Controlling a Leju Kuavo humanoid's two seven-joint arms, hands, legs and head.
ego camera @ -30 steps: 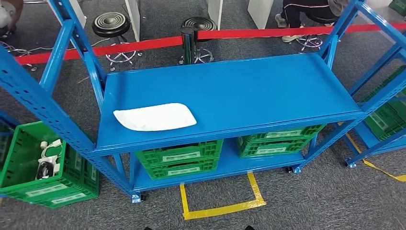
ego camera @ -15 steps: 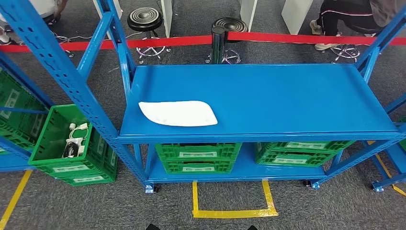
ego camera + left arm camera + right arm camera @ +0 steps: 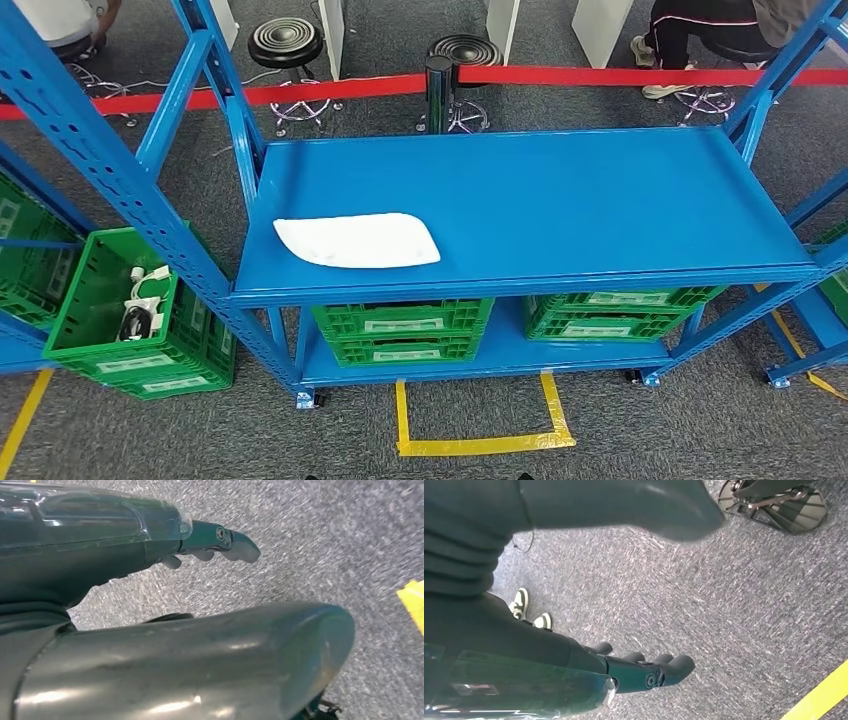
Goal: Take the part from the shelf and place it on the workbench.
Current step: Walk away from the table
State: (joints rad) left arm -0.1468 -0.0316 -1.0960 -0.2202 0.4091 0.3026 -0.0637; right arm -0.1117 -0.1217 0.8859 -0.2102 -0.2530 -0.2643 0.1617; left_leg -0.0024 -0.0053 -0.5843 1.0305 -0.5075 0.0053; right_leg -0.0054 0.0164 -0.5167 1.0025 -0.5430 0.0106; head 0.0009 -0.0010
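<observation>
White part (image 3: 357,240) lies on the blue shelf (image 3: 560,200), well apart from the left hand (image 3: 150,545).

1. The part (image 3: 357,240) is white and flat, like a thin, smooth tray.
2. It is long and wide, with round corners. One end is wider, and the other end, on the left in the head view, comes to a softer point.
3. It lies flat on the top board of the blue shelf (image 3: 560,200).
4. It sits near the front edge of that board, toward the left side.
5. Nothing is on top of it, and nothing touches it but the board under it.
6. The shelf is blue metal, with a big flat top board.
</observation>
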